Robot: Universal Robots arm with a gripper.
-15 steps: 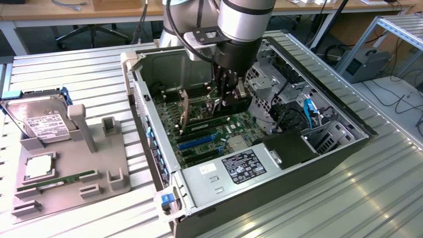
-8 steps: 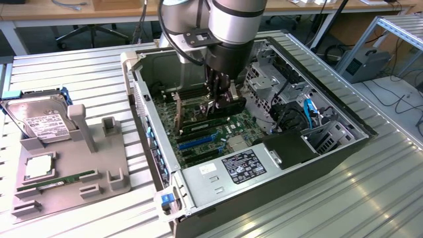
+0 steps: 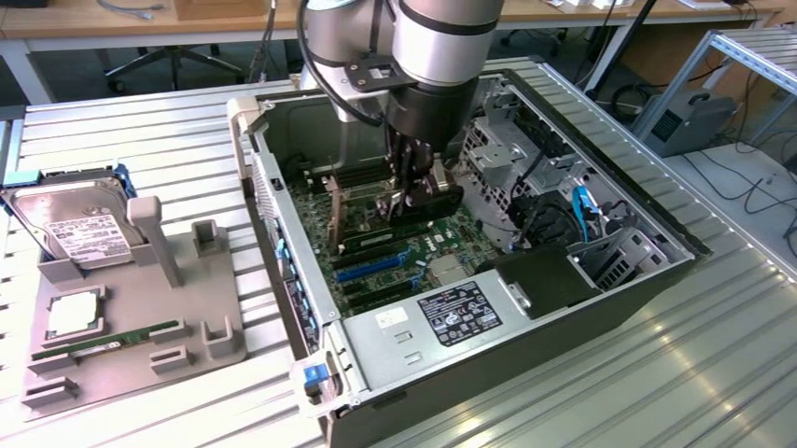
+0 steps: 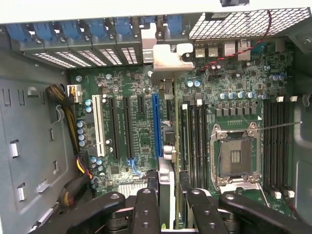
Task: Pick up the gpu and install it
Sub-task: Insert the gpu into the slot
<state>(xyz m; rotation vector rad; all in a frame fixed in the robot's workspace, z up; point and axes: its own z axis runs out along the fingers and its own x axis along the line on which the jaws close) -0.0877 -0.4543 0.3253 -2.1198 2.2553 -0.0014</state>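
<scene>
My gripper [image 3: 419,191] reaches down inside the open computer case [image 3: 648,271], over the green motherboard [image 3: 398,252]. It is shut on the gpu [image 4: 168,146], which the wrist view shows edge-on as a thin dark card between my two black fingers [image 4: 146,204]. The card's pale metal bracket [image 4: 170,56] is at the case's rear slot openings. The card runs just beside the long blue expansion slot [image 4: 156,124]. In the exterior view the gpu [image 3: 436,201] is a dark piece under the wrist, mostly hidden by the arm.
Beside the case, at the exterior view's left, a grey fixture [image 3: 137,308] holds a silver hard drive [image 3: 77,233], a processor [image 3: 73,313] and a green memory stick [image 3: 106,343]. Inside the case are the power supply [image 3: 461,313], a drive cage [image 3: 498,149], the processor socket [image 4: 236,158] and cables [image 4: 73,126].
</scene>
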